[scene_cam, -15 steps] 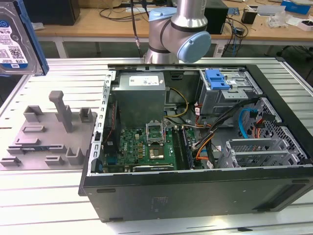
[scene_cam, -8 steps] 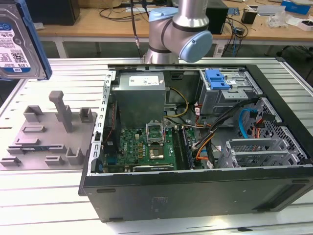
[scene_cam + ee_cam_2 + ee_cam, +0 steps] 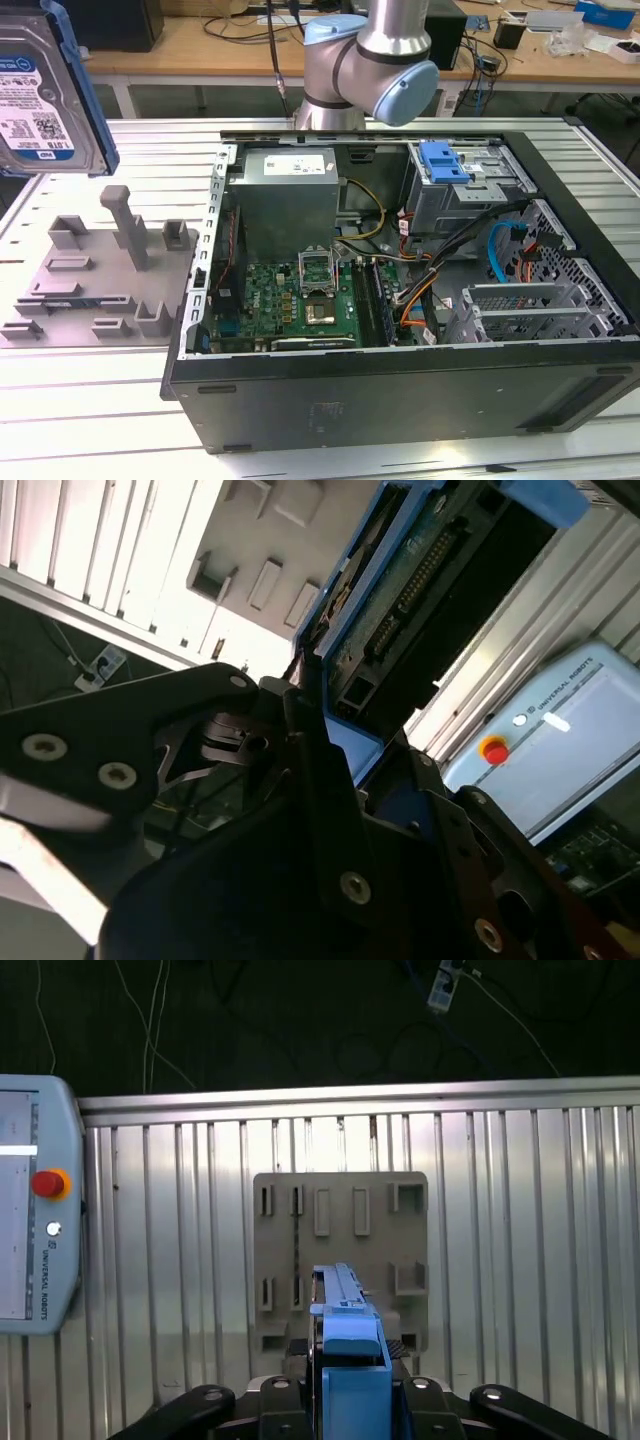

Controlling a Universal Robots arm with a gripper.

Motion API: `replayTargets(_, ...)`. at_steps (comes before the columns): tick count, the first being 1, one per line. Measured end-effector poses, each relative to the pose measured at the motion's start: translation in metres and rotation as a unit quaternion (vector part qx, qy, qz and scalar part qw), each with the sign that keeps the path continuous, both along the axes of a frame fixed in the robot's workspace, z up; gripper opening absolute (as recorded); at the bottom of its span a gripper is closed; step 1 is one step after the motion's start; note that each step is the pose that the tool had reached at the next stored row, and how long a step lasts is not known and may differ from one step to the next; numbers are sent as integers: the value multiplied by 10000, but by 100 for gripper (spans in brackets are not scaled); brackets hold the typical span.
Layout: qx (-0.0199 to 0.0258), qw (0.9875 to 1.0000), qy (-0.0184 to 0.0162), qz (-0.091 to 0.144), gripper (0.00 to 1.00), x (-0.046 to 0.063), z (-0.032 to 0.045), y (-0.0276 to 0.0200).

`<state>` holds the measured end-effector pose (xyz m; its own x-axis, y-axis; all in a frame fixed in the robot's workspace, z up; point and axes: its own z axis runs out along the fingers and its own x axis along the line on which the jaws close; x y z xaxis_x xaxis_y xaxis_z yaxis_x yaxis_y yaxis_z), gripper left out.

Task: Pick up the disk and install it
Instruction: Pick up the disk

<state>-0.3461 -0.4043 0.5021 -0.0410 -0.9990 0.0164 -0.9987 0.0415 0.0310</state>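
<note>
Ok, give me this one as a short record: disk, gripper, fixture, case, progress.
disk: in the air, on edge, at the exterior view's upper left
gripper: shut on the disk
fixture: grey, on the table, beneath the held disk
case: open, to the exterior view's right of the fixture
cage: in the case, blue bracket on top
progress: disk picked up, not yet installed

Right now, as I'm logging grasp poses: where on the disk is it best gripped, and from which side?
Probably as the tool holds it now: the disk is thin and flat, so pinch across its two broad faces at one end of its blue carrier frame, coming in end-on along its length. That leaves the rest of it free.
</note>
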Motion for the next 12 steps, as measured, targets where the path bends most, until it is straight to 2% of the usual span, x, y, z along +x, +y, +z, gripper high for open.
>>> replayTargets(2,0,10000,1,0,37,54,6,-55)
replayTargets(5,0,10000,3,0,37,187,18,-189)
replayTargets(12,0,10000,4,1,37,389,37,-386)
